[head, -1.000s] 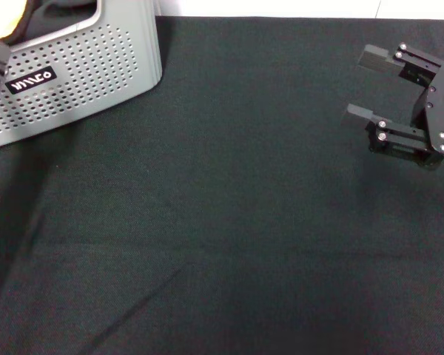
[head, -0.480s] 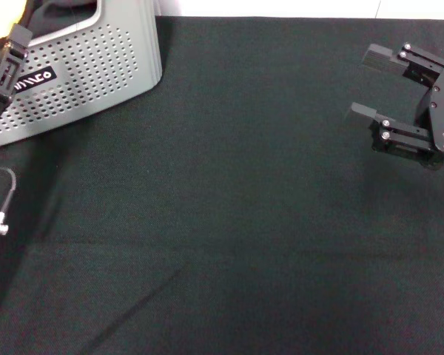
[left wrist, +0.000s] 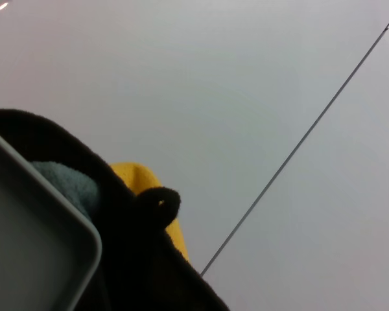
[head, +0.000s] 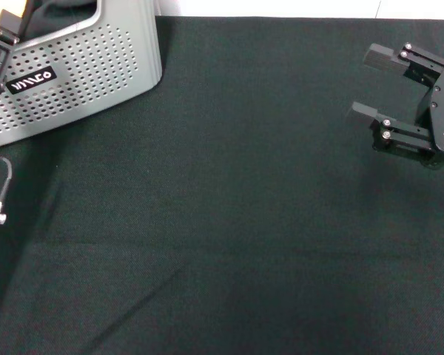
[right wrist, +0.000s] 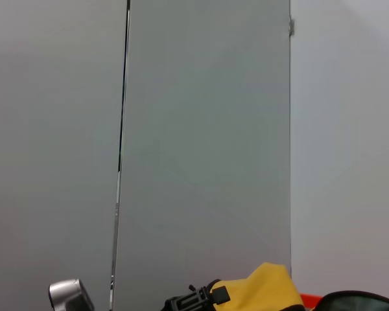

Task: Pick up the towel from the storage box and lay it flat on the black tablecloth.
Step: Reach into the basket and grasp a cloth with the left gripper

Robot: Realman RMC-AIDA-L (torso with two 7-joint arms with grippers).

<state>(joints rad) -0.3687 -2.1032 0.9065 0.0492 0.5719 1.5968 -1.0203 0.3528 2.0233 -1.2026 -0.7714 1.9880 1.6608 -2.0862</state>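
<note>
The towel [left wrist: 65, 184] is lying soft in the box [head: 81, 66] — pinch an edge; right end effector [head: 370, 83] is hanging wide, left's grip unclear.

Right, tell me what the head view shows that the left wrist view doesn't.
Only the head view shows the black tablecloth, the box's dotted side with its white logo, and the right gripper hovering over the cloth on the right, fingers open. Both views show the towel, in the left wrist view grey-green with a yellow side, behind the box rim, against a pale wall. Both show the box; neither shows the left gripper's fingers clearly.
</note>
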